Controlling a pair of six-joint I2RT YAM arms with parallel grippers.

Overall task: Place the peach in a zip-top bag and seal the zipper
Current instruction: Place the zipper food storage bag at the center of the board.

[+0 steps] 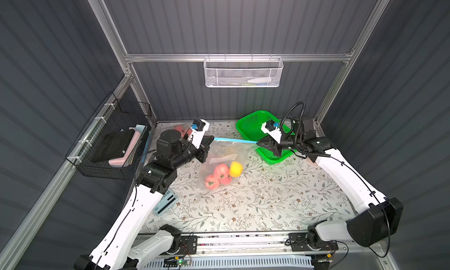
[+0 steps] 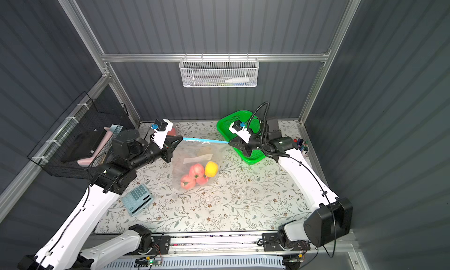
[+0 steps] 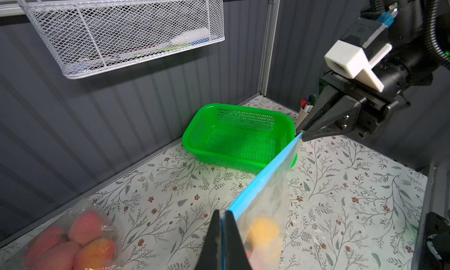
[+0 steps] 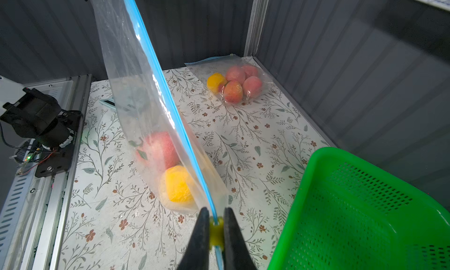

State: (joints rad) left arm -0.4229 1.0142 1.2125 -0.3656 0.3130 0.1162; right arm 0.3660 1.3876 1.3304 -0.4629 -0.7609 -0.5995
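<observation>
Clear, crinkled plastic bag (image 1: pixel 227 149) holds round peaches (image 1: pixel 221 171).

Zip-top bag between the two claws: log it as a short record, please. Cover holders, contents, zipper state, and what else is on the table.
bag: clear plastic zip-top bag, stretched between both claws
left claw: shut on one end of the blue zipper strip
right claw: shut on the small yellow slider at the other end
contents: three pink-red peaches, one yellow round fruit
zipper: reads as one line, apparently closed
elsewhere: second clear bag of peaches; green plastic basket, empty
</observation>
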